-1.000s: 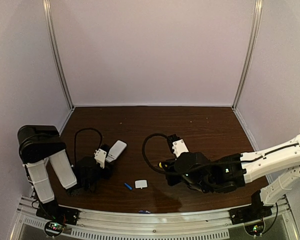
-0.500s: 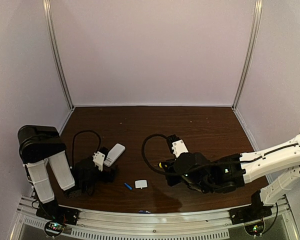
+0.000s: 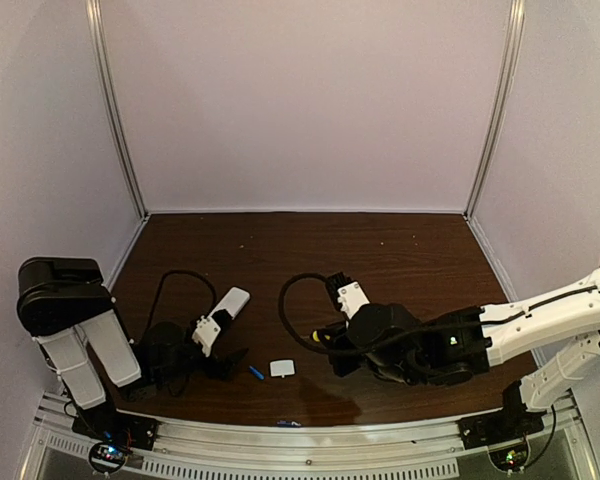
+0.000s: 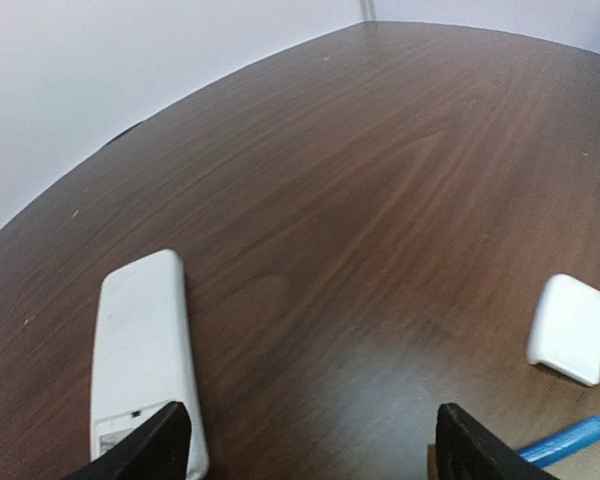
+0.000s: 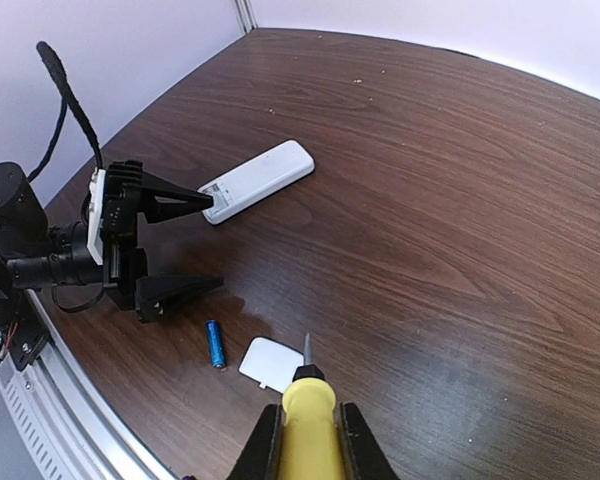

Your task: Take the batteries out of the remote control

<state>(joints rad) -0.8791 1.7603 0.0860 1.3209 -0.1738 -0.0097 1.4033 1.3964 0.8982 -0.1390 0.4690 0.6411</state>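
Note:
The white remote control (image 3: 231,302) lies flat on the brown table, and also shows in the left wrist view (image 4: 140,355) and the right wrist view (image 5: 260,180). My left gripper (image 3: 224,346) is open wide and empty, low over the table. Its left fingertip (image 4: 160,445) is at the remote's near end. One blue battery (image 3: 255,373) lies on the table by its right finger (image 4: 475,450). It shows in both wrist views (image 4: 565,442) (image 5: 215,344). A second blue battery (image 3: 288,424) lies on the front rail. My right gripper (image 5: 308,440) is shut on a yellow-handled screwdriver (image 5: 308,405).
The small white squarish cover (image 3: 282,368) lies right of the loose battery, under the screwdriver's tip in the right wrist view (image 5: 270,362). Black cables loop from both wrists. The metal front rail (image 3: 310,440) borders the table's near edge.
My left arm has drawn back and dropped lower, and its gripper now points along the table beside the remote's near end. The remote has shifted slightly. The right arm has edged left.

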